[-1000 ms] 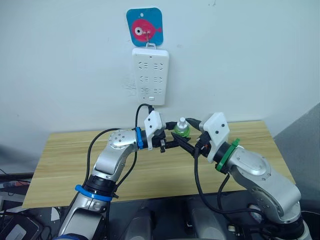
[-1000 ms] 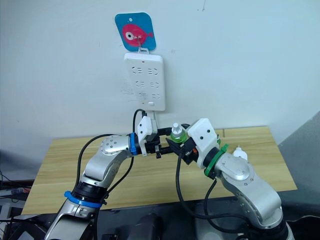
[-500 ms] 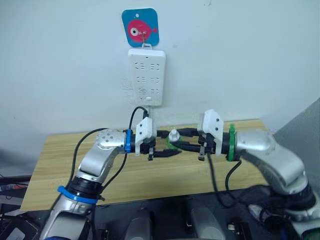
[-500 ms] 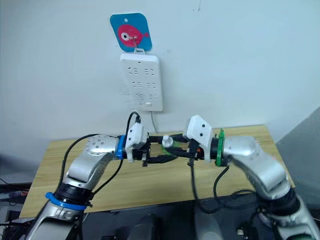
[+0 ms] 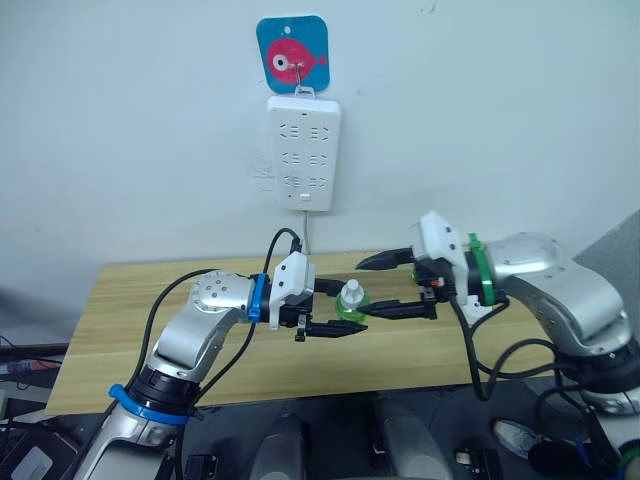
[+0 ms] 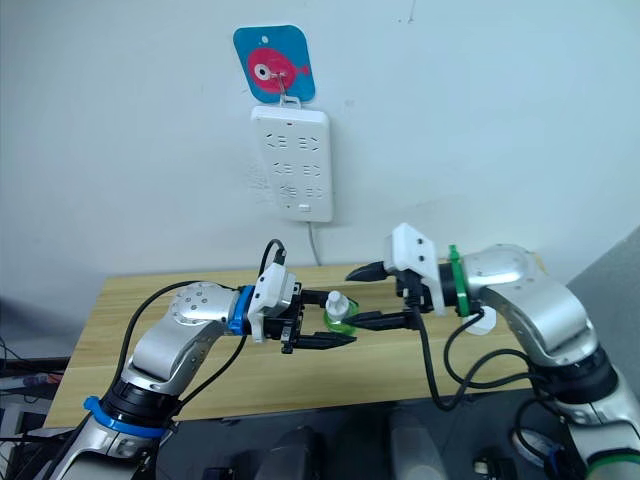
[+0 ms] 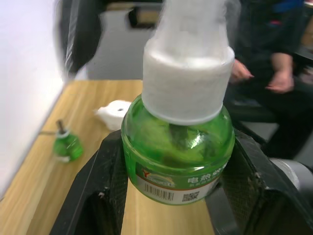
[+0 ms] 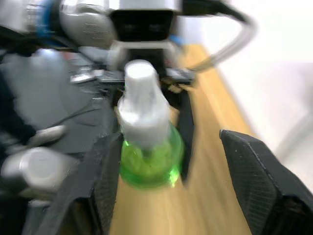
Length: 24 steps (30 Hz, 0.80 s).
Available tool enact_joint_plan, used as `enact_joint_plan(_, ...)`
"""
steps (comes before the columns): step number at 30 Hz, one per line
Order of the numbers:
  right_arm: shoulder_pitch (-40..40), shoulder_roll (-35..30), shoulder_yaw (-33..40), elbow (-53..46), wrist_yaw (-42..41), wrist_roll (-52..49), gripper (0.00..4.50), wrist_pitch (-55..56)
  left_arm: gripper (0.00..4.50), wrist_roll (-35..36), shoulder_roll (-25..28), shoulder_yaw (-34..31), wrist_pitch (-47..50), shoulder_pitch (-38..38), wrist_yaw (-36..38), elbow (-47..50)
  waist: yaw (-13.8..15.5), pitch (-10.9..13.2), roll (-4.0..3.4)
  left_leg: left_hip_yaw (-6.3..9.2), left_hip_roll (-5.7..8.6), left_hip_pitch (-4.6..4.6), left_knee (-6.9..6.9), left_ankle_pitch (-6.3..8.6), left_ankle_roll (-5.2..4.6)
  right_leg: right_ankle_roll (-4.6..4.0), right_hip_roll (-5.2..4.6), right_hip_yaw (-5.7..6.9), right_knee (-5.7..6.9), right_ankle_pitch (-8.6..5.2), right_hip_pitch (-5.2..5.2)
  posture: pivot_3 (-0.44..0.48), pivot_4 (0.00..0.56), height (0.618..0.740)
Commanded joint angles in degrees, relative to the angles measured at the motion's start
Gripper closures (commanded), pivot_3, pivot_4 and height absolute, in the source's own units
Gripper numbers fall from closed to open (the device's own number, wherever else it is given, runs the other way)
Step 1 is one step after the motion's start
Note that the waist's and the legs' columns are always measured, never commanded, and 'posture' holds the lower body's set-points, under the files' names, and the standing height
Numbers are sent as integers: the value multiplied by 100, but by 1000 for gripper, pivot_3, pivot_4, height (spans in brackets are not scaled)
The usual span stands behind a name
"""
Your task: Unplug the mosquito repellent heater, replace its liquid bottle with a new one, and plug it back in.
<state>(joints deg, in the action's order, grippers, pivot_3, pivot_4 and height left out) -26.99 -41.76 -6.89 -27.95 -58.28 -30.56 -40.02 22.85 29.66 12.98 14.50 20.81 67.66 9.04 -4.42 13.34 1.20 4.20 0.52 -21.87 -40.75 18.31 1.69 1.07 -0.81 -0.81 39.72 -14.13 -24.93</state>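
Left gripper (image 5: 338,317) clamps the new liquid bottle (image 5: 351,301) by its green body, one black finger on either side, above the table (image 5: 120,330). Bottle is upright, long axis vertical, white cap on top. Body is translucent green plastic, rounded, with a printed label band low on it. The cap is a white stepped cylinder.

Right gripper (image 5: 398,284) faces the bottle from the robot's right, fingers spread wide, one above and one level with the bottle. Neither is seen touching it.

Left wrist view adds what the head views hide: the bottle seated between ribbed black pads (image 7: 244,178). Beyond it on the wood lies the mosquito repellent heater (image 7: 114,111), a small white rounded shell, vent hole up, plug prongs not discernible. A second green bottle (image 7: 66,145) with a bare dark wick stands near the wall edge, apart from the heater. A seated person (image 7: 279,54) in dark clothing is further back.

Right wrist view is motion-blurred.

Table top is light wood grain. On the wall behind, a long white power strip (image 5: 303,152) hangs vertically from a blue hook plate with a pink fish (image 5: 292,55).
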Motion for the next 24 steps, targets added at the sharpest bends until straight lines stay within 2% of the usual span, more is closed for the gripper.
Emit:
enact_joint_plan(1,594,-77,813,-929,609,-341,1339,-304,2214,-148,-134,-187,-113,-18,-458,49,2,0,0,1,-1,1,1,0,0,0,0,1,-1,0,1,-142,194,740)
enact_joint_plan(5,1440,214,1043,-1962,1638,-213,1339,-448,2214,-418,-319,-202,-223,-43,-956,-102,-18,0,0,-3,-4,5,3,0,0,0,4,-2,1,0,1,-156,196,740)
enact_joint_plan(9,1634,986,391,-2441,3004,415,1339,-550,2214,-575,-493,-158,-259,-3,-1232,-195,-58,-1,-1,-9,-7,14,1,-2,2,2,10,-9,5,-1,4,-164,194,740)
enact_joint_plan(12,1505,1356,-185,-2324,3539,851,1339,-581,2214,-610,-557,-127,-242,48,-1269,-214,-55,-7,-1,-8,-8,15,1,-4,5,2,14,-9,6,-1,4,-170,187,740)
enact_joint_plan(17,1243,1644,-781,-1868,3808,1284,1339,-458,2214,-552,-604,-117,-191,130,-1199,-210,-56,-9,-1,-7,-5,12,2,-4,5,1,13,-9,3,0,3,-171,182,740)
enact_joint_plan(24,844,1939,-775,-1127,3620,1349,1339,-201,2214,-384,-550,-165,-158,108,-966,-126,-57,-9,-2,-9,-5,13,2,-4,5,-1,13,-10,2,1,3,-162,175,740)
